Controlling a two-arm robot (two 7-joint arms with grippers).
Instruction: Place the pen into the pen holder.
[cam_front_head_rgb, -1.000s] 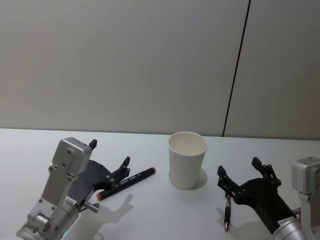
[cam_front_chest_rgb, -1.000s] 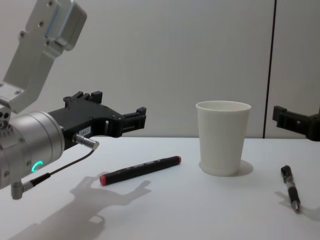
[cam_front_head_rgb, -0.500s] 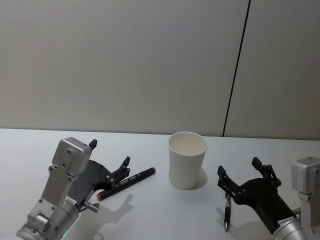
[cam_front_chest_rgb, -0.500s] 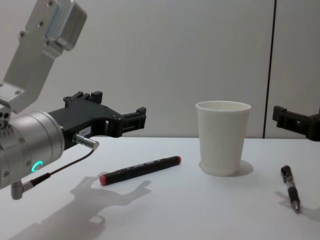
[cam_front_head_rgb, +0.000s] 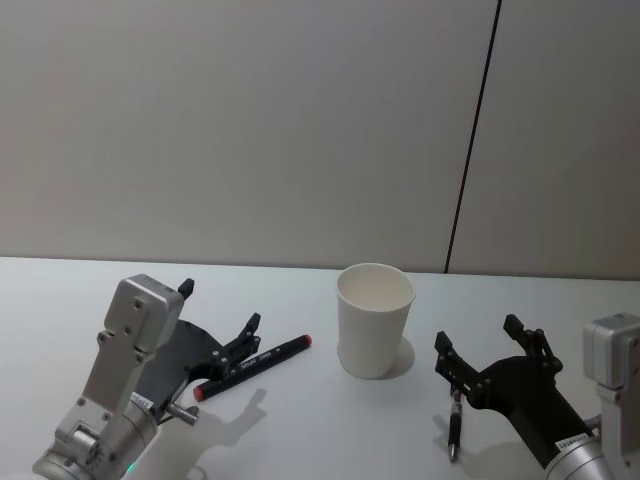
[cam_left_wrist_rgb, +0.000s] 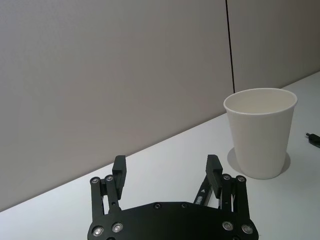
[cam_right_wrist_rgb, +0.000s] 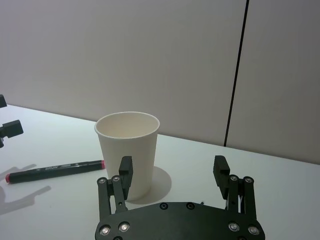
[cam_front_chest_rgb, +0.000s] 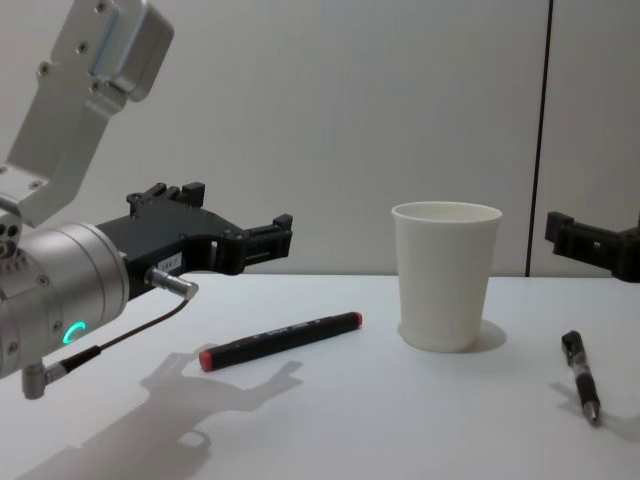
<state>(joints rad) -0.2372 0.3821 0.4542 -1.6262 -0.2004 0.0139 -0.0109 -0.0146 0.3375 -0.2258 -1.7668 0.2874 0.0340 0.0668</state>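
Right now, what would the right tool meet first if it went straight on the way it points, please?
Probably the white paper cup: it stands ahead of the right tool, in line with one finger; depth is unclear.

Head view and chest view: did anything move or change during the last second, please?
Nothing visibly changed. The left gripper stays open above the black marker, and the right gripper stays open above the pen. Both the marker and the pen lie on the table as before, and the paper cup stands upright between them.
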